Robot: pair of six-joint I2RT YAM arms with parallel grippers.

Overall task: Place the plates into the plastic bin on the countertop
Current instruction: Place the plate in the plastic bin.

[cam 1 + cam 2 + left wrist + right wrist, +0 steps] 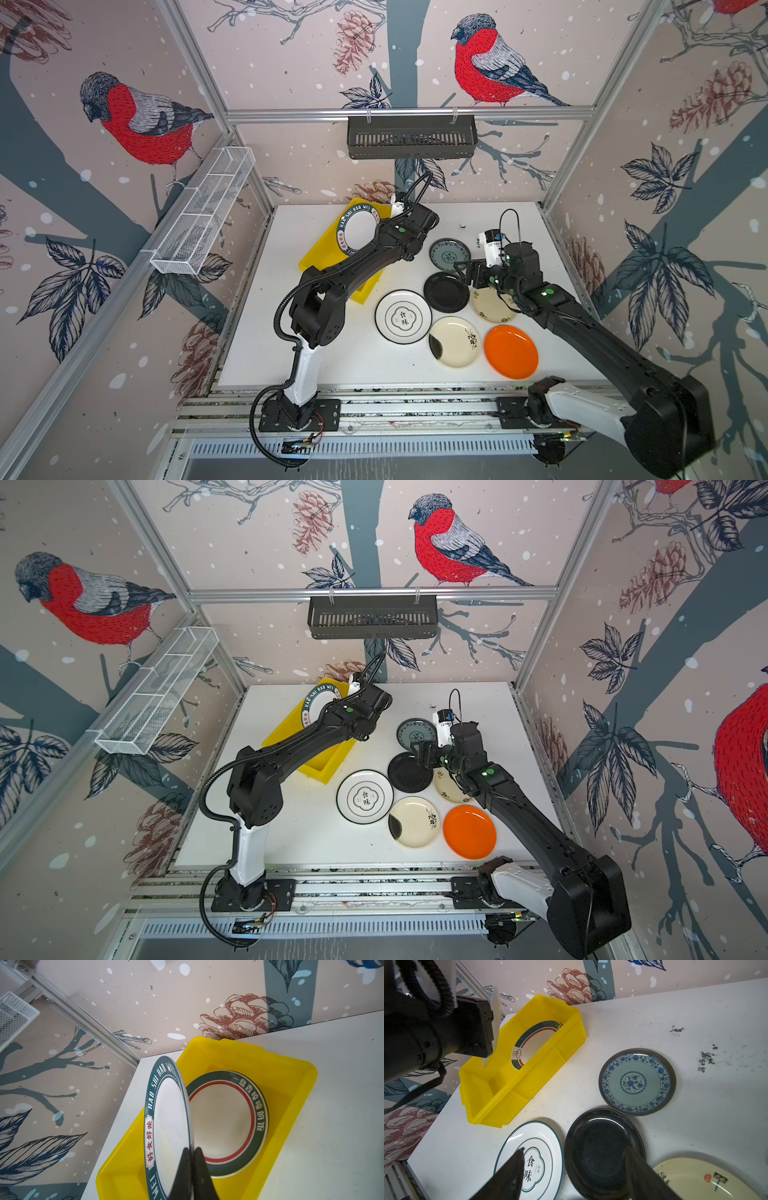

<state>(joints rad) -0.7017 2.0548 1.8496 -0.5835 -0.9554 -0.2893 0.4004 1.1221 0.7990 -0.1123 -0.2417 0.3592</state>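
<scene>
On the tabletop [519, 220], the plastic bin [291, 1068] is set at the far left, with a green-rimmed plate [224, 1122] laid flat inside. A lettered plate [166, 1118] is held on edge above it by the left gripper [192, 1153], jaws clenched. Over the black plate [600, 1147], the right gripper [574, 1149] is hung, jaws spread, nothing grasped.

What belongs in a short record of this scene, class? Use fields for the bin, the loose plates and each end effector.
Bin: yellow bin on the countertop, with a green-and-red-rimmed plate lying flat inside
Left end effector: shut on the rim of a lettered green-rimmed plate, held on edge over the bin
Right end effector: open, over the black plate, holding nothing
Loose plates on countertop: six: black plate, teal patterned plate, white plate, cream floral plate, second cream plate, orange plate
</scene>
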